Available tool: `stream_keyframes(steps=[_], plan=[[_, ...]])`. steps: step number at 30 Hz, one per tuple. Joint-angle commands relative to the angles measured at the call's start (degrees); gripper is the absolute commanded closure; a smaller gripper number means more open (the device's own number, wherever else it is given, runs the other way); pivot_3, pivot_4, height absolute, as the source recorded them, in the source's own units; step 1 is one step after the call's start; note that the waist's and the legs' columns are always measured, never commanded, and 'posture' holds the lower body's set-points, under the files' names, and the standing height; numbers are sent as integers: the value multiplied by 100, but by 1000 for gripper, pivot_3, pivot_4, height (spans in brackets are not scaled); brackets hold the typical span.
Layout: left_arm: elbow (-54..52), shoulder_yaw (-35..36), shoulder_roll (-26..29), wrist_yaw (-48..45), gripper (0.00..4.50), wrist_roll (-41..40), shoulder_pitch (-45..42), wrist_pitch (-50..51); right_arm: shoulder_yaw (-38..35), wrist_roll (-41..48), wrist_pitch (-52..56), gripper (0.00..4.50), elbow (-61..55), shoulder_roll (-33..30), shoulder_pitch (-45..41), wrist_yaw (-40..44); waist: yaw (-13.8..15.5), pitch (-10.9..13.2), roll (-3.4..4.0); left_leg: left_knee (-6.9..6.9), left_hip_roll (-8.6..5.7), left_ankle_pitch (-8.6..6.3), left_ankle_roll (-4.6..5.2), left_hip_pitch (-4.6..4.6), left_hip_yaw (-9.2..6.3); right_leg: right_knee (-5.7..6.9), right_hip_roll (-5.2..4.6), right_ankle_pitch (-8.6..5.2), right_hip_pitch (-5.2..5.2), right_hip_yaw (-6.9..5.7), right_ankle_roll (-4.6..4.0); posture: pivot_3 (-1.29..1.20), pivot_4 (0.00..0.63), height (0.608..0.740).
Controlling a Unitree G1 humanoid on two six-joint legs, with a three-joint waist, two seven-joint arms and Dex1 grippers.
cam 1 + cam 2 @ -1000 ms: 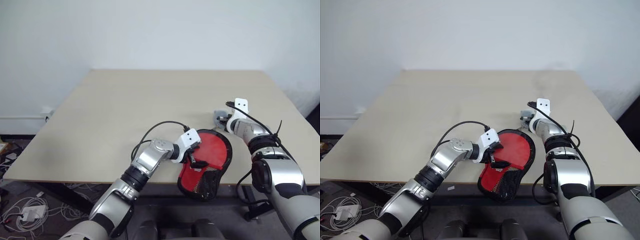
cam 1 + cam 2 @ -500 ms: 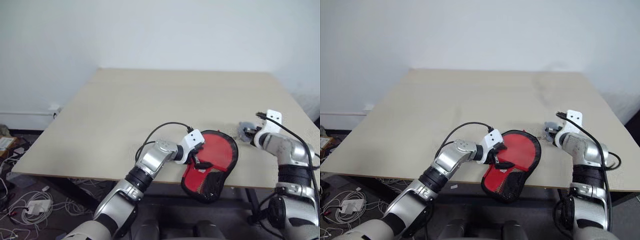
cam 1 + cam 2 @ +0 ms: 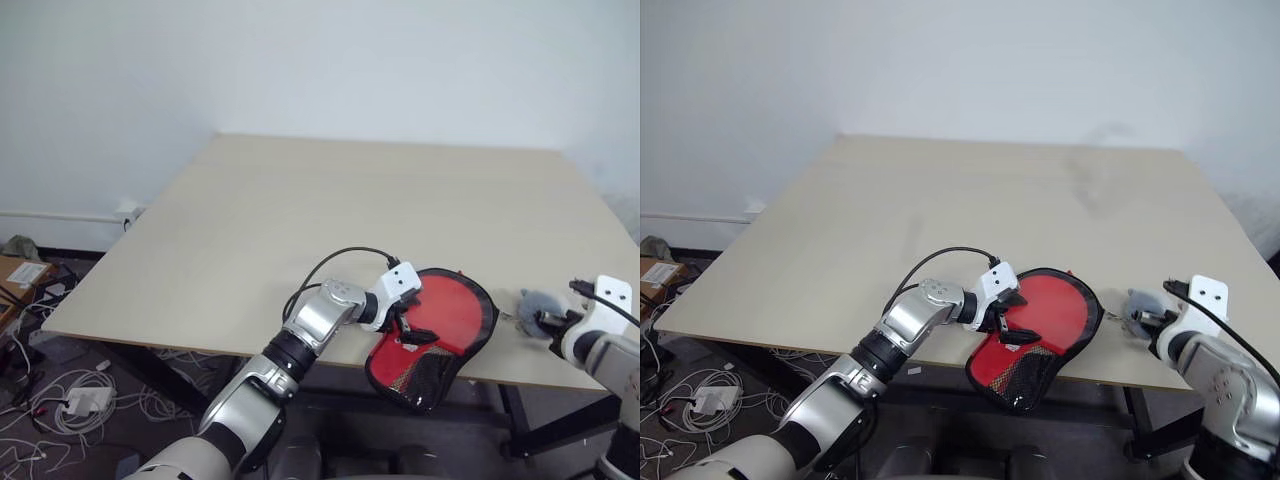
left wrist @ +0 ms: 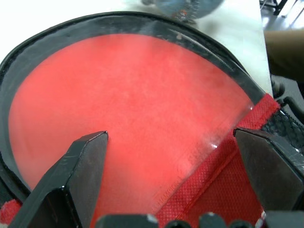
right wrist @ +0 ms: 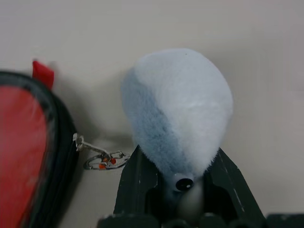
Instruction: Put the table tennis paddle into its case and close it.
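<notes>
The left pincer (image 3: 408, 330) stands wide open over the red face of the case (image 3: 1040, 325), gripping nothing, its arm reaching in from the near left and angled down to the right. The right pincer (image 3: 1148, 323) is pinched on a grey-white fluffy pompom (image 5: 178, 114) that lies just right of the case, beside its zipper pull (image 5: 99, 159). The case lies at the near edge of the surface (image 3: 350, 210), its mesh end overhanging. It looks light and floppy, so its stiffer zipper rim seems the best hold. I cannot make out the paddle.
</notes>
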Motion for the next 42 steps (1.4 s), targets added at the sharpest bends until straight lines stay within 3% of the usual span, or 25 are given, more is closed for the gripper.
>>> stream_keyframes(steps=[1,14,19,26,30,32,34,36,39,42], plan=[[553,-277,41,-71,0,301,168,176,-555,166,127,4041,-856,-198,520,292,14,-1,-1,2,0,-1,1,-1,1,-2,0,0,0,0,0,0,0,740],[718,-265,-137,-237,0,421,117,146,-451,1275,-132,4042,-2365,-291,2445,1732,0,-30,-26,1,-2,-15,-10,3,0,-16,-6,-2,7,0,-2,0,0,740],[739,-238,-178,-246,0,435,109,165,-475,1497,-776,4042,-2499,-471,3413,2346,29,-31,-28,1,-5,-23,-17,0,0,-23,-12,-3,8,-2,-1,0,0,740],[750,-203,-231,-242,0,460,118,172,282,1546,-1658,4043,-2739,-501,4571,2709,24,-31,-29,1,-10,-34,-7,-8,-1,-29,-19,-12,5,-5,10,0,0,740],[755,-183,-249,-229,0,463,129,169,1236,775,-1610,4060,-1988,-275,3972,1512,-26,-45,-66,-2,-5,-41,-14,-2,0,-29,-19,-15,4,-5,9,0,0,740],[744,-182,-252,-212,0,471,145,159,1336,489,-1507,4061,-1526,118,3382,813,-62,-62,-100,0,-2,-44,-19,5,3,-29,-21,-14,7,-7,8,0,0,740],[735,-178,-249,-195,0,483,157,150,1238,430,-1378,4067,-1230,497,2871,337,-65,-74,-194,-11,4,-45,-21,15,4,-29,-22,-12,8,-8,5,0,0,740],[733,-167,-244,-193,0,500,169,144,1199,577,-1263,4068,-1209,650,2676,225,-119,-82,-311,-28,36,-46,-25,18,-2,-43,-11,-3,5,-38,-12,0,0,740],[747,-137,-232,-191,0,518,171,155,1275,754,-1121,4068,-1370,652,2607,283,-190,-88,-322,-21,90,-61,-49,17,2,-131,-3,17,45,-89,-38,0,0,740],[744,-113,-225,-179,0,537,180,154,1355,911,-1077,4068,-1500,556,2646,452,-202,-94,-333,-23,90,-65,-53,26,3,-127,-6,19,53,-90,-39,0,0,740]])
